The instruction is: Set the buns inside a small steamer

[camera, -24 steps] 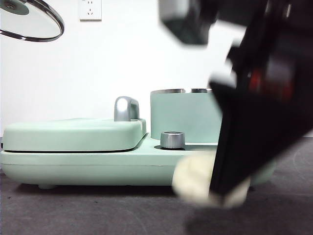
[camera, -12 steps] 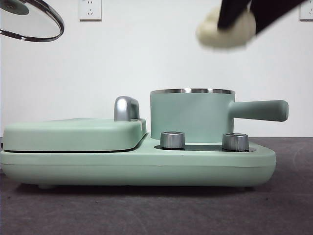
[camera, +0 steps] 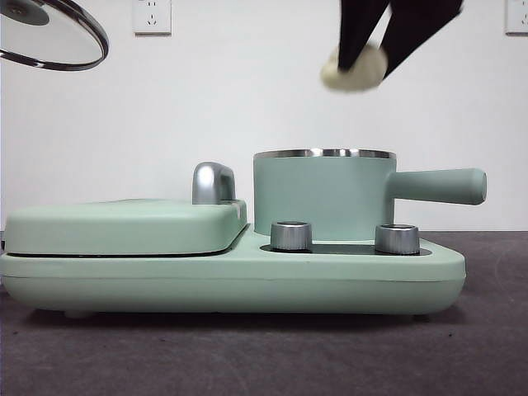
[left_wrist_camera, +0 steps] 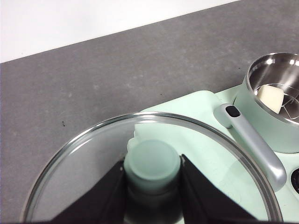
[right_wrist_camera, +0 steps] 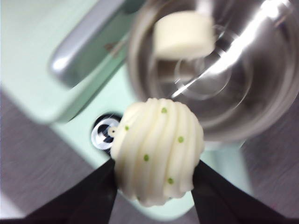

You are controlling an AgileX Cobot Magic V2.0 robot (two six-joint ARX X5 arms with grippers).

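Note:
My right gripper (camera: 361, 68) (right_wrist_camera: 156, 175) is shut on the round pleated bun (camera: 353, 71) (right_wrist_camera: 158, 151) with green specks, holding it in the air above the small steamer (camera: 323, 194) (right_wrist_camera: 205, 70). The smooth rectangular bun (right_wrist_camera: 183, 33) (left_wrist_camera: 271, 97) lies inside the open steamer (left_wrist_camera: 275, 107). My left gripper (left_wrist_camera: 152, 179) is shut on the green knob (left_wrist_camera: 152, 163) of the glass lid (left_wrist_camera: 84, 177) (camera: 49, 33), held high at the far left, away from the pot.
The steamer sits on a mint-green appliance base (camera: 231, 276) with two steel dials (camera: 291, 235). Beside it lies the flat hinged grill plate (camera: 124, 224) with a chrome handle (camera: 213, 181) (left_wrist_camera: 254, 142). The steamer's side handle (camera: 437, 186) points right.
My right gripper lifted the pleated bun from the table in front of the appliance up over the steamer, then shifted slightly left and down. The lid stayed still.

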